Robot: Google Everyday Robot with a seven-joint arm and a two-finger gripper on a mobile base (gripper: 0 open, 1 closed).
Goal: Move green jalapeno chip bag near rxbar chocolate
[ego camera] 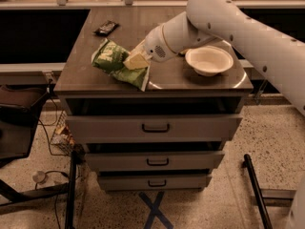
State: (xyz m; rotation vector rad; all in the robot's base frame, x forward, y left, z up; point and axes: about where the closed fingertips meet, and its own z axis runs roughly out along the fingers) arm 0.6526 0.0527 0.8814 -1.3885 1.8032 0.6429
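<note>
My gripper (136, 61) sits at the front left of the cabinet top (143, 20), clamped on the right edge of the green jalapeno chip bag (113, 60). Between the bag and the rxbar chocolate (106, 28) at the back left corner I see only bare wood, an open lane. The white bowl (208, 60) stands to the right, beneath the arm (238, 27), so that side is blocked. The back middle is free.

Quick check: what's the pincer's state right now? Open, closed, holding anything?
Pincer: closed on the green jalapeno chip bag, over the front of the cabinet top, left of the white bowl.
</note>
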